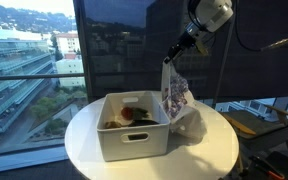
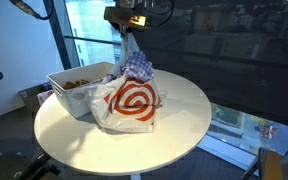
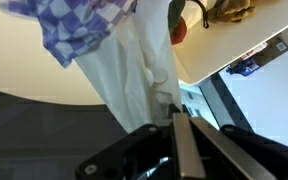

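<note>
**A:** How do we find the arm standing?

**B:** In both exterior views we see it reach in from above. Its wrist is bent downward, so the gripper (image 1: 171, 58) hangs over the round table (image 1: 216, 150), right above the plastic bag (image 1: 181, 103).

**A:** And the fingers?

**B:** In the wrist view we see the fingers (image 3: 180, 140) pressed together, with the bag's white film running up between them. They pinch the bag's gathered top, which is drawn into a taut strip.

**A:** What do we count?

**B:** One arm, one gripper, one plastic bag, one checkered cloth (image 2: 136, 68), one bin (image 2: 76, 85) and one table. Some things lie in the bin, a red one among brownish ones, but they are too small for us to count.

**A:** How does the bag look to us?

**B:** It is thin, white and crumpled, and in an exterior view it shows a red spiral of rings on its side. The blue-and-white checkered cloth bulges from its mouth just below the gripper. The bag's bottom slumps wide on the tabletop, while its top narrows to a point at the fingers.

**A:** Where do we place it?

**B:** It is near the table's middle, touching the bin's side wall. The white bin stands closer to the table's edge than the bag does.
</note>
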